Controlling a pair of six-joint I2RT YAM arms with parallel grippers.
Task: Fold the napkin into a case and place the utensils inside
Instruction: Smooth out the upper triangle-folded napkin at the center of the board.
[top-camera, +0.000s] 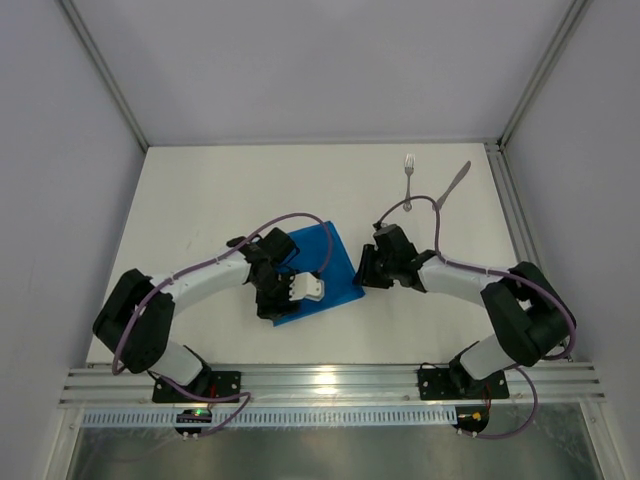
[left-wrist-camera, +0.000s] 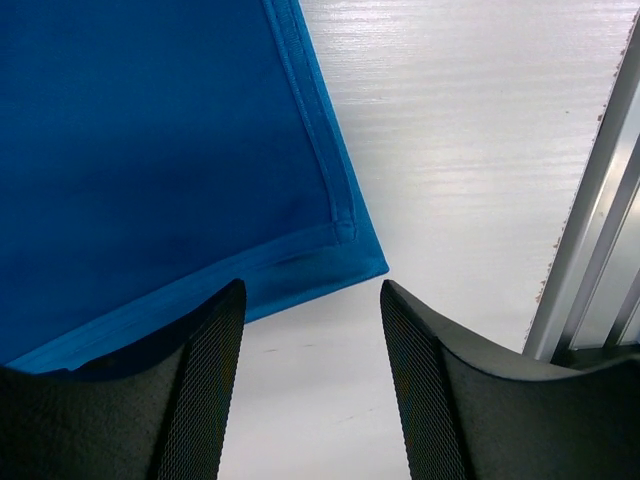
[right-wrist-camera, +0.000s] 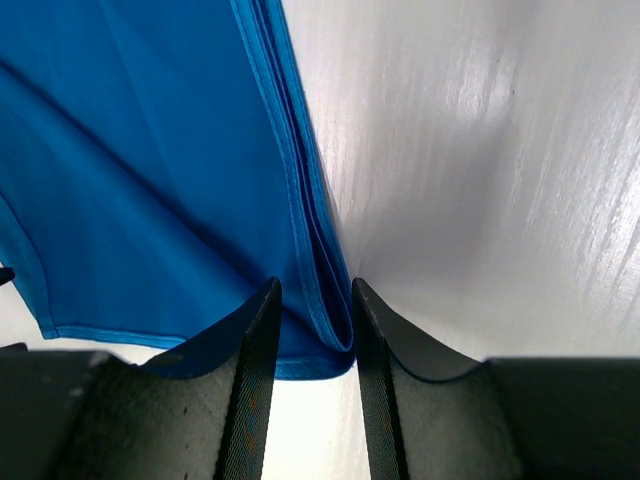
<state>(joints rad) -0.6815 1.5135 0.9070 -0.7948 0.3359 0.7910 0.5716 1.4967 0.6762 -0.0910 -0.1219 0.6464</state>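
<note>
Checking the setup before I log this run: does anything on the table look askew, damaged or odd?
Nothing looks damaged or spilled. The bright blue cloth napkin lies folded and turned at an angle to the table edges, between the grippers. The silver metal fork and slim silver knife lie apart at the far right, the knife slanted.

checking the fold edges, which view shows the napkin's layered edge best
The right wrist view: the napkin's stacked hems run down between the fingers. The left wrist view shows one flat hemmed corner; the top view shows the napkin partly hidden by both arms.

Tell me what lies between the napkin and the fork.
White table, plus the right gripper and its cable, seen in the top view: the napkin lies near the arms, the fork farther back beside the knife.
</note>
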